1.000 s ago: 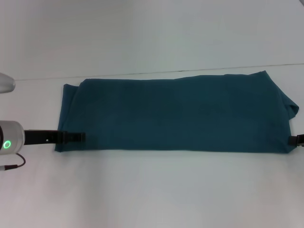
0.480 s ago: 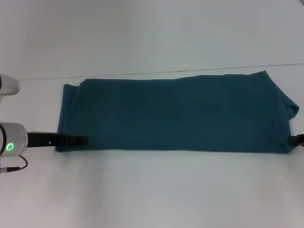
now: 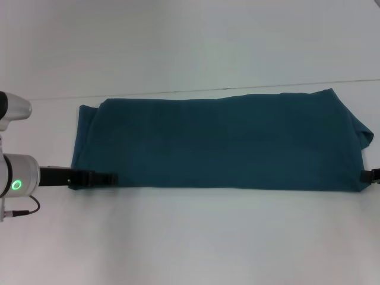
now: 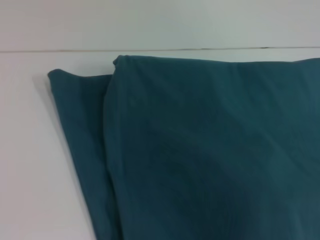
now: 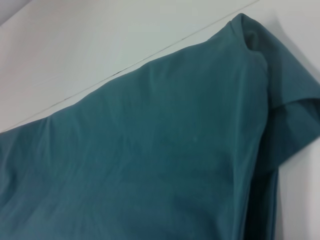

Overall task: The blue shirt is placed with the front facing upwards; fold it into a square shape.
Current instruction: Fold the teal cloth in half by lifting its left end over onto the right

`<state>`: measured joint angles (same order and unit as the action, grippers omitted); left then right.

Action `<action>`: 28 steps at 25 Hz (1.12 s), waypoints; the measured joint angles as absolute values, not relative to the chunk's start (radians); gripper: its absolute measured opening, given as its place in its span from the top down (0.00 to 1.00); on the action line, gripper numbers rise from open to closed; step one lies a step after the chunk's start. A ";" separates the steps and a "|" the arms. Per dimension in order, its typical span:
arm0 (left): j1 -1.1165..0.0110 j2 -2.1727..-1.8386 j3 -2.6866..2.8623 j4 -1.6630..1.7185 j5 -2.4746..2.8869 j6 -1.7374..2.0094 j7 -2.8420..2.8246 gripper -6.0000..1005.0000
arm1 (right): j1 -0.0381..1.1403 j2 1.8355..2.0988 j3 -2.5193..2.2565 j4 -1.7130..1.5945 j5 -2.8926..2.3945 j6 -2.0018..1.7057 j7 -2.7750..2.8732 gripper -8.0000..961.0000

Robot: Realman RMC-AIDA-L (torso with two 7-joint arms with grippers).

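The left gripper (image 3: 107, 178) lies low on the white table (image 3: 190, 237) at the shirt's near left corner, its dark fingers reaching in along the near edge and overlapping the cloth; they are not pinching the fabric, though they read as one thin dark bar against the dark cloth. Behind them the silver wrist with a green ring light is cut off by the left border of the head view. The right gripper (image 3: 373, 175) shows only as a small dark tip at the right border, just at the shirt's near right corner, and its state cannot be told; the rest of that arm is out of frame. The shirt (image 3: 219, 142) lies flat across the middle of the table as a long band running left to right, plain teal side up, with no lettering or collar visible. At its left end a lower layer sticks out from under the top layer, which the left wrist view (image 4: 200, 150) shows as two stacked edges. At the right end a folded flap juts out beyond the band, seen closer in the right wrist view (image 5: 150, 150). Neither wrist view shows any fingers. Beyond the shirt's far edge a thin dark line crosses the table.
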<state>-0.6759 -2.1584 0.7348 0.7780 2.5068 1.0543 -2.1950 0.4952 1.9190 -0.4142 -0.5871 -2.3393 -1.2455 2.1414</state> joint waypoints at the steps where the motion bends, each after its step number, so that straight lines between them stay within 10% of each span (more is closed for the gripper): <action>1: -0.677 -2.158 0.735 0.778 2.507 1.057 -2.195 0.17 | 0.495 1.919 -0.414 -0.587 -2.339 -1.246 2.141 0.99; 28: -0.629 -2.152 0.728 0.848 2.487 1.057 -2.250 0.18 | 0.492 1.919 -0.414 -0.587 -2.329 -1.246 2.141 0.99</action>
<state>-0.6287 -2.1522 0.7277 0.8480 2.4865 1.0568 -2.2503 0.4924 1.9190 -0.4141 -0.5866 -2.3294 -1.2455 2.1414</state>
